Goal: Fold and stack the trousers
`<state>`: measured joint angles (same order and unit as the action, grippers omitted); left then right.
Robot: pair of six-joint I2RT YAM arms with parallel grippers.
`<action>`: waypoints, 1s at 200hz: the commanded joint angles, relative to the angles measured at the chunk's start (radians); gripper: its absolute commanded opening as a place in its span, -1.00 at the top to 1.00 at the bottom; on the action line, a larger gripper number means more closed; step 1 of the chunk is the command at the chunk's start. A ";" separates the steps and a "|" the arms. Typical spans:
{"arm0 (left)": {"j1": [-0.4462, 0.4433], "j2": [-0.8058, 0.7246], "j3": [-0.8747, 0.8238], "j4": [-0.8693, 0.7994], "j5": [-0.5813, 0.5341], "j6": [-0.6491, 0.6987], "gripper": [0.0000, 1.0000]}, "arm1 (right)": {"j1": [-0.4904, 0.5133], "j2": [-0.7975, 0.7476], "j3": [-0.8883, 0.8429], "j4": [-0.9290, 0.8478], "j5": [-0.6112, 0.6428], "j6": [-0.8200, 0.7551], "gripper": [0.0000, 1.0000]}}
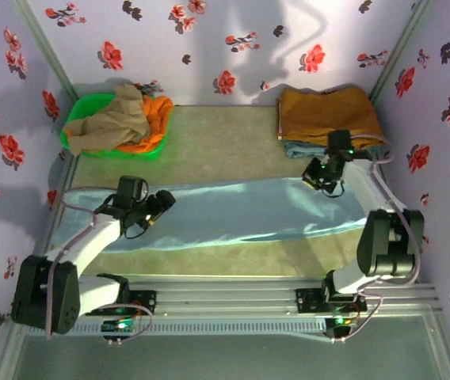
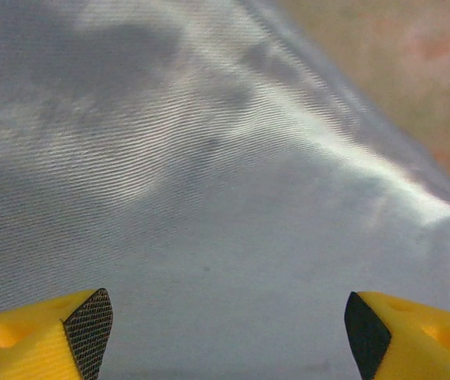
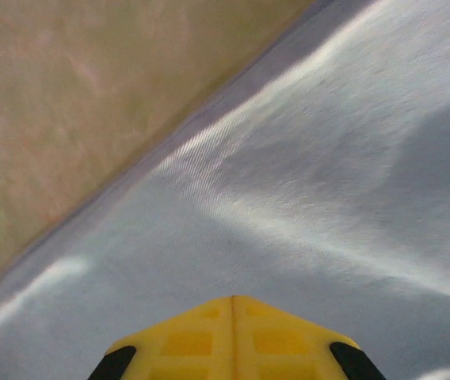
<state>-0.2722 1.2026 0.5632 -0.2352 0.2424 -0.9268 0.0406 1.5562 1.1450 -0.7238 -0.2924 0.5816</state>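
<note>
**Top external.** The trousers (image 1: 257, 212) lie as one long pale blue strip across the middle of the worktop (image 1: 225, 131), running from the left side to the right side.
- The left gripper (image 1: 160, 202) sits over the left end of the strip. The right gripper (image 1: 326, 180) sits over its far edge, near the right end. Finger gaps are too small to read here.
- In the far left corner a green basket (image 1: 70, 127) holds a beige-khaki garment (image 1: 118, 119) lying on an orange cloth (image 1: 158, 115).
- In the far right corner a folded mustard-brown garment (image 1: 328, 111) rests on a folded bluish piece (image 1: 296, 148).

**Left wrist.** The left gripper (image 2: 229, 324) is spread wide, with one yellow finger in each bottom corner and the black pads (image 2: 89, 328) facing inward. Blue cloth (image 2: 209, 198) with shallow wrinkles lies below and between the fingers. Bare worktop (image 2: 399, 63) shows at the top right.

**Right wrist.** The right gripper (image 3: 233, 313) has its two yellow fingers (image 3: 185, 344) pressed together along a centre seam. I cannot tell whether any cloth is nipped at the tip. Blue cloth (image 3: 328, 198) lies beneath. Its edge runs diagonally, with bare worktop (image 3: 90, 103) at the upper left.
</note>
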 commanded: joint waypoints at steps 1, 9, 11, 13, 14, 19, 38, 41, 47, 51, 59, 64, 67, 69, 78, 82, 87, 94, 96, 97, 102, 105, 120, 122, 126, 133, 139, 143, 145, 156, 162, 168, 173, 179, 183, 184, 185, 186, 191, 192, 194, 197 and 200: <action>0.017 0.107 -0.052 0.045 -0.032 -0.042 -0.59 | 0.024 0.118 0.013 0.003 -0.023 -0.029 0.90; 0.036 0.150 -0.048 0.074 -0.026 -0.023 -0.58 | 0.020 0.155 0.006 0.045 -0.072 -0.020 0.92; 0.039 0.161 -0.047 0.078 -0.026 -0.017 -0.58 | 0.019 0.164 0.005 0.052 -0.084 -0.015 0.93; 0.044 0.173 -0.043 0.081 -0.029 -0.012 -0.58 | 0.018 0.172 0.003 0.065 -0.094 -0.010 0.93; 0.048 0.180 -0.041 0.081 -0.030 -0.009 -0.58 | 0.018 0.176 0.002 0.069 -0.098 -0.008 0.93; 0.059 0.210 -0.031 0.086 -0.038 0.006 -0.58 | 0.018 0.196 0.000 0.088 -0.113 0.000 0.93; 0.104 0.339 0.035 0.084 -0.035 0.055 -0.58 | 0.013 0.266 0.010 0.100 -0.103 -0.006 0.93; 0.107 0.357 0.049 0.085 -0.034 0.062 -0.58 | 0.010 0.276 0.011 0.098 -0.096 -0.008 0.93; 0.113 0.387 0.070 0.082 -0.040 0.073 -0.58 | 0.003 0.294 0.012 0.094 -0.089 -0.013 0.92; 0.116 0.403 0.084 0.077 -0.054 0.077 -0.58 | -0.004 0.302 0.009 0.094 -0.089 -0.016 0.91; 0.121 0.425 0.101 0.080 -0.076 0.085 -0.58 | -0.022 0.317 0.003 0.095 -0.092 -0.024 0.88; 0.125 0.434 0.110 0.083 -0.089 0.090 -0.58 | -0.040 0.323 -0.003 0.096 -0.092 -0.029 0.87; 0.128 0.439 0.117 0.081 -0.097 0.096 -0.58 | -0.050 0.325 -0.007 0.097 -0.092 -0.031 0.86; 0.129 0.441 0.122 0.080 -0.101 0.098 -0.58 | -0.057 0.325 -0.011 0.100 -0.091 -0.034 0.86; 0.137 0.448 0.143 0.073 -0.115 0.117 -0.59 | -0.092 0.329 -0.018 0.100 -0.099 -0.041 0.83; 0.140 0.449 0.153 0.071 -0.121 0.126 -0.59 | -0.106 0.330 -0.018 0.097 -0.105 -0.044 0.81; 0.141 0.451 0.166 0.060 -0.128 0.137 -0.60 | -0.122 0.329 -0.016 0.094 -0.121 -0.046 0.78; 0.143 0.451 0.185 0.043 -0.132 0.146 -0.60 | -0.138 0.320 -0.008 0.092 -0.144 -0.053 0.72; 0.144 0.450 0.189 0.039 -0.132 0.150 -0.60 | -0.141 0.316 -0.006 0.090 -0.149 -0.057 0.70; 0.144 0.450 0.191 0.037 -0.132 0.153 -0.60 | -0.142 0.314 -0.004 0.089 -0.151 -0.058 0.68; 0.143 0.446 0.198 0.028 -0.132 0.158 -0.60 | -0.147 0.298 0.005 0.081 -0.152 -0.062 0.58; 0.143 0.443 0.200 0.021 -0.132 0.161 -0.60 | -0.148 0.289 0.012 0.072 -0.147 -0.068 0.49; 0.144 0.404 0.190 0.002 -0.141 0.166 -0.61 | -0.150 0.227 0.058 -0.010 -0.057 -0.108 0.10; 0.143 0.398 0.186 -0.001 -0.144 0.168 -0.61 | -0.151 0.220 0.068 -0.025 -0.035 -0.113 0.07; 0.145 0.382 0.179 -0.006 -0.146 0.170 -0.62 | -0.154 0.203 0.081 -0.053 0.011 -0.119 0.00; 0.145 0.352 0.166 -0.018 -0.148 0.174 -0.64 | -0.167 0.174 0.096 -0.091 0.088 -0.125 -0.09; 0.146 0.324 0.156 -0.031 -0.149 0.178 -0.65 | -0.184 0.151 0.100 -0.114 0.146 -0.123 -0.20; 0.146 0.306 0.147 -0.036 -0.149 0.177 -0.66 | -0.201 0.135 0.098 -0.121 0.176 -0.120 -0.27; 0.146 0.298 0.143 -0.039 -0.149 0.177 -0.67 | -0.210 0.127 0.095 -0.123 0.186 -0.118 -0.30; 0.146 0.243 0.117 -0.049 -0.145 0.174 -0.70 | -0.264 0.094 0.067 -0.121 0.250 -0.107 -0.46; 0.146 0.220 0.106 -0.057 -0.138 0.169 -0.72 | -0.294 0.085 0.050 -0.116 0.268 -0.107 -0.51; 0.146 0.196 0.096 -0.063 -0.131 0.166 -0.73 | -0.320 0.086 0.036 -0.110 0.277 -0.107 -0.56; 0.146 0.180 0.088 -0.066 -0.124 0.163 -0.74 | -0.339 0.090 0.023 -0.102 0.267 -0.108 -0.56; 0.147 0.162 0.077 -0.067 -0.111 0.157 -0.74 | -0.357 0.104 0.012 -0.091 0.237 -0.111 -0.56; 0.147 0.150 0.072 -0.067 -0.102 0.156 -0.75 | -0.366 0.116 0.011 -0.091 0.220 -0.115 -0.56; 0.147 0.148 0.071 -0.067 -0.101 0.155 -0.75 | -0.368 0.120 0.012 -0.091 0.219 -0.116 -0.56; 0.147 0.145 0.069 -0.067 -0.100 0.155 -0.75 | -0.368 0.123 0.012 -0.091 0.216 -0.117 -0.56; 0.146 0.142 0.067 -0.068 -0.099 0.155 -0.75 | -0.369 0.127 0.013 -0.093 0.215 -0.118 -0.56; 0.147 0.130 0.063 -0.070 -0.093 0.154 -0.75 | -0.372 0.145 0.017 -0.097 0.213 -0.124 -0.56; 0.147 0.128 0.063 -0.071 -0.092 0.154 -0.75 | -0.372 0.148 0.018 -0.097 0.212 -0.125 -0.56; 0.147 0.124 0.061 -0.071 -0.090 0.154 -0.75 | -0.373 0.155 0.019 -0.097 0.210 -0.127 -0.56; 0.147 0.117 0.060 -0.073 -0.088 0.153 -0.75 | -0.373 0.164 0.020 -0.097 0.207 -0.132 -0.56; 0.146 0.111 0.058 -0.076 -0.086 0.154 -0.75 | -0.372 0.175 0.021 -0.098 0.201 -0.139 -0.56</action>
<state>-0.1307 1.3663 0.6498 -0.2333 0.1493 -0.7830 -0.3252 1.6463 1.1934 -0.7689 -0.1184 0.4778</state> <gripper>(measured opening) 0.872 0.781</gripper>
